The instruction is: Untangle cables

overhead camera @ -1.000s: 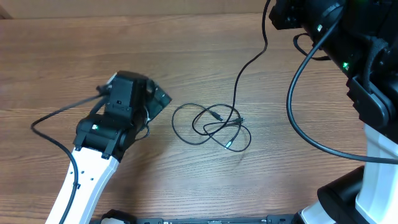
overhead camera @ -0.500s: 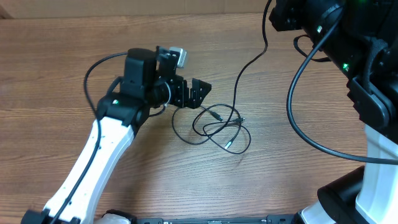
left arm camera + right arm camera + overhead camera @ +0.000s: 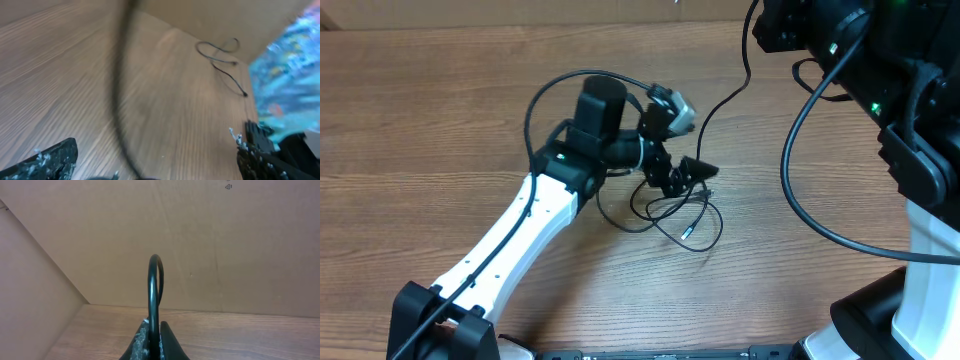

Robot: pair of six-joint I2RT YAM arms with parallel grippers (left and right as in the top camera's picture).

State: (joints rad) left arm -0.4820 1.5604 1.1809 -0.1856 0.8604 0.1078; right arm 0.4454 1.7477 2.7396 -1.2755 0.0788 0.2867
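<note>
Overhead view. The cables lie as a loose tangle of thin black loops near the middle of the bench, with a small plug end at the tangle's lower edge. The left arm reaches in from the lower left. The left hand is over the upper edge of the tangle with its jaws spread wide. Whether it touches a loop cannot be told. One strand leaves the tangle and runs up toward the right arm at the top right.

Left wrist view (blurred). The two fingers sit at opposite lower corners, far apart. A dark streak crosses the bench between them, and it is too blurred to identify.

Right wrist view. The right hand is pressed together on the strand, which arches in a narrow loop above the fingertips. A plain tan wall stands behind.
</note>
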